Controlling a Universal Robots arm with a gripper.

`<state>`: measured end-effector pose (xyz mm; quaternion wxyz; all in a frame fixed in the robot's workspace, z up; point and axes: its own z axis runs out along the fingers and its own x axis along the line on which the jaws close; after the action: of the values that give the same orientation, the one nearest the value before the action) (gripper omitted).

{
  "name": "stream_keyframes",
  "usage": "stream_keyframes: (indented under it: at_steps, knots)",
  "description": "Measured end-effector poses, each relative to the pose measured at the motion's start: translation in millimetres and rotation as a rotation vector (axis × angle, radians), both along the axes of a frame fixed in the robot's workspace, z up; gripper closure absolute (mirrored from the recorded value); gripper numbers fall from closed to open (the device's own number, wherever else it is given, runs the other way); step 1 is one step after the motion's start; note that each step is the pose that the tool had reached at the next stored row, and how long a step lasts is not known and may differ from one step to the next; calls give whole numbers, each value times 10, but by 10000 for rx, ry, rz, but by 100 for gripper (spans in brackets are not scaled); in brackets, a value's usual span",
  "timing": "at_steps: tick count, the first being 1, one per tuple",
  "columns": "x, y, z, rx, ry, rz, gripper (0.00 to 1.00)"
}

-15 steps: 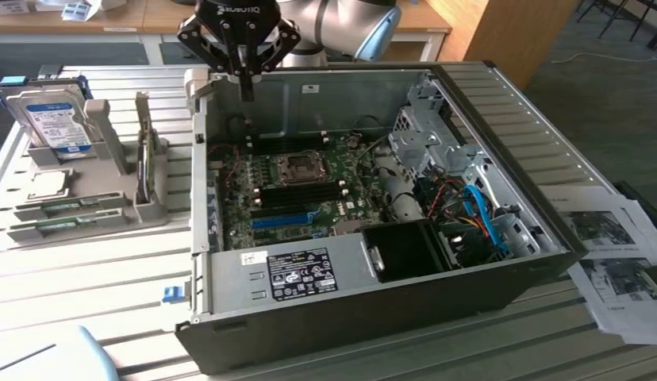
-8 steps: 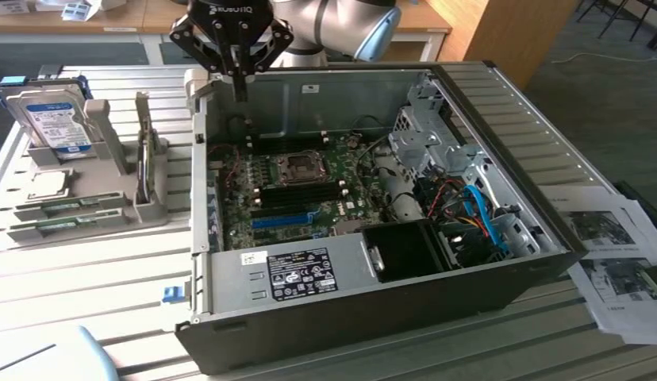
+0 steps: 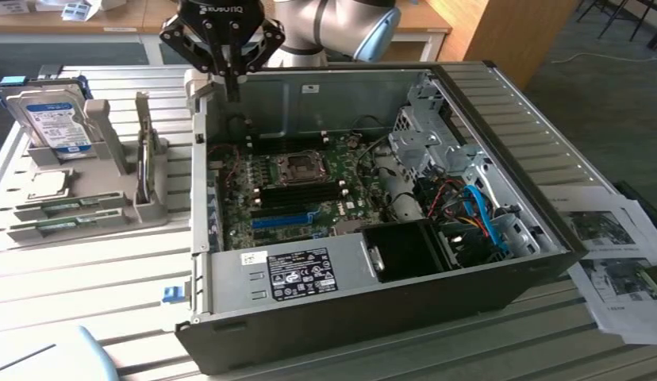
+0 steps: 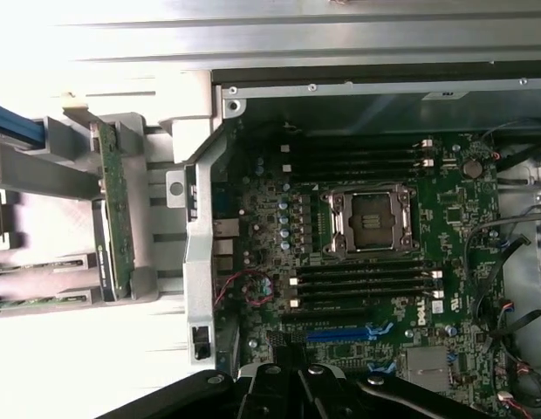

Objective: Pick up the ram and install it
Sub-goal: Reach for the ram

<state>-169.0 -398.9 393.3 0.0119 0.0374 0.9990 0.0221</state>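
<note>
Black fingers (image 3: 233, 75) of the gripper (image 3: 234, 94) are pressed together with nothing between them, hanging above the far corner of the open computer case (image 3: 307, 99) on the exterior view's left. From the wrist view, the gripper (image 4: 297, 388) looks straight down onto the motherboard (image 4: 279, 262), showing more closely what the exterior view also shows: the empty processor socket (image 4: 373, 223), the rows of black memory slots (image 4: 358, 284) on both sides of it, and a blue slot (image 4: 340, 333). Just outside the case wall, the ram (image 4: 113, 209) stands on edge in a grey holder (image 4: 44, 175), well apart from the fingers. The exterior view places that ram (image 3: 148, 171) and holder (image 3: 101, 190) to the left of the case and adds a hard drive (image 3: 55, 119), a silver processor chip (image 3: 48, 184) and papers (image 3: 614, 238) at the right.
</note>
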Motion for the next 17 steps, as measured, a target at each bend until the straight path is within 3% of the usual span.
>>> stream_keyframes:
  at_steps: [17]
  knots:
    - [-203, 0, 0, 1, 1, 1, 91]
